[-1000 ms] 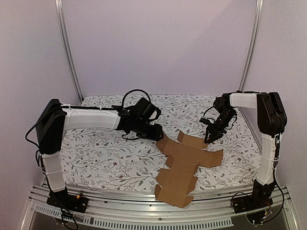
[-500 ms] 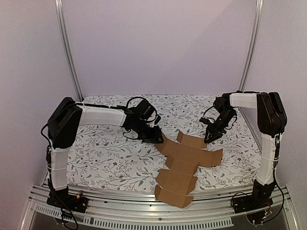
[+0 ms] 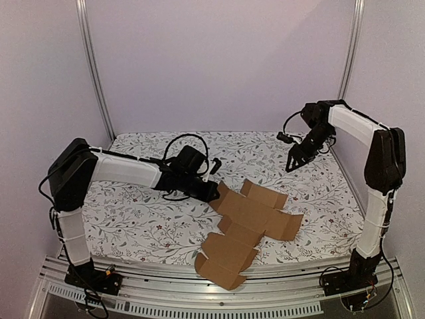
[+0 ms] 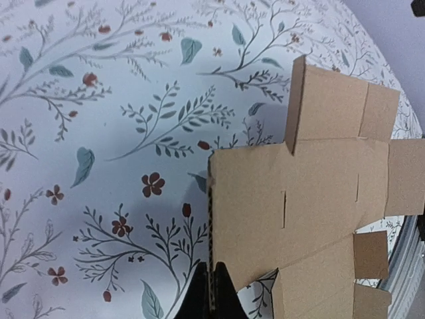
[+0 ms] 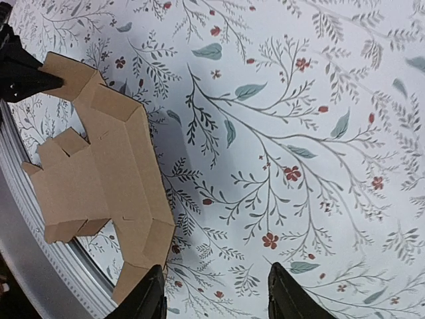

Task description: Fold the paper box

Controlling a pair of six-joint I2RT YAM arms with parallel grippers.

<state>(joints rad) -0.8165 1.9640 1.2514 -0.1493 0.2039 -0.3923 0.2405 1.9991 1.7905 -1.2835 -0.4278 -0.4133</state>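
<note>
Left claw [image 4: 212, 292]: clamped shut on the left flap edge of the paper box [image 3: 249, 219]; we judge it anchors the sheet for folding.
Paper box: flat, unfolded on the floral cloth [image 3: 133, 212], near end overhanging the front rail [image 3: 153, 274].
Right claw [image 5: 216, 296]: jaws apart, empty, raised well beyond the box.

Arms: left low and reaching, right held high.
Left gripper [image 3: 214, 190] pinches the paper box [image 3: 255, 212] at its edge, jaws closed; right gripper [image 3: 293, 166] points down, fingers [image 5: 149, 296] apart, gripping nothing.
</note>
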